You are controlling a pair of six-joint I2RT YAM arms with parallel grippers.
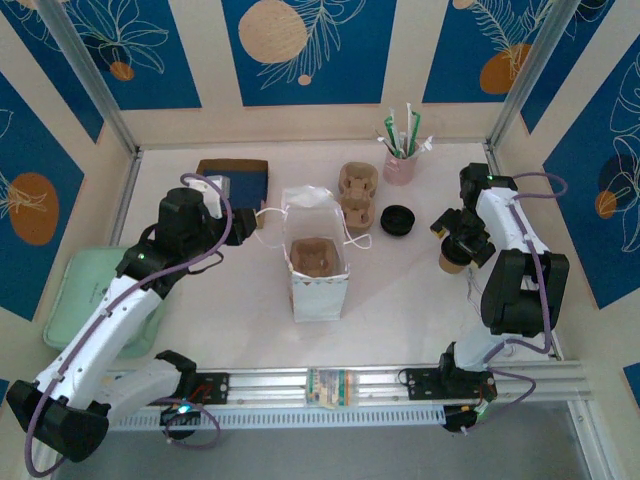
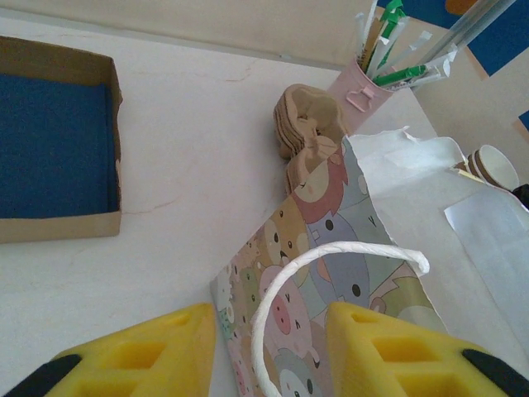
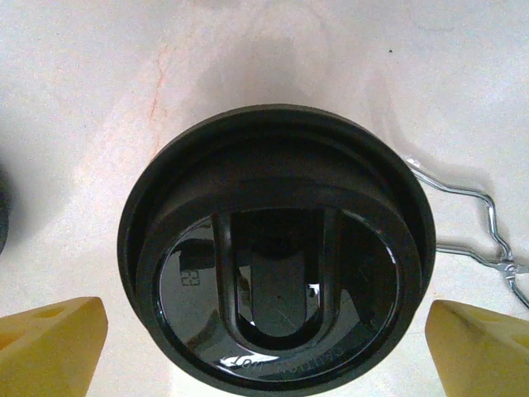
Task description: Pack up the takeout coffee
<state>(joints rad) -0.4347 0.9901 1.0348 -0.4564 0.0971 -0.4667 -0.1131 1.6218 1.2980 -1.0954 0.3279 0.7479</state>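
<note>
Spreading pale beneath everything as a table, and bearing at its middle a white paper bag, standing upright, gaping at the mouth and cradling a brown pulp carrier. Lying far left of the bag, partly under the left arm, as a mint-green tray. Sitting behind and left of the bag as a shallow cardboard box with a blue floor. Reaching toward the bag's left side with the left gripper, keeping its yellow fingers apart and released, letting one strand of the bag's white loop handle pass between them unpinched. Hanging well right of the bag with the right gripper, spreading fully wide and grasping nothing. Resting just behind the bag as a stack of pulp carriers; standing farther behind and right of the bag as a pink holder bristling with wrapped straws. Sitting well right of the bag, directly under the right gripper, as the takeout coffee, showing its black lid between the two pads with a gap on each side. Lying between the bag and the coffee, slightly behind, as a loose black lid. Curling just beside the coffee as a thin wire clip.
</note>
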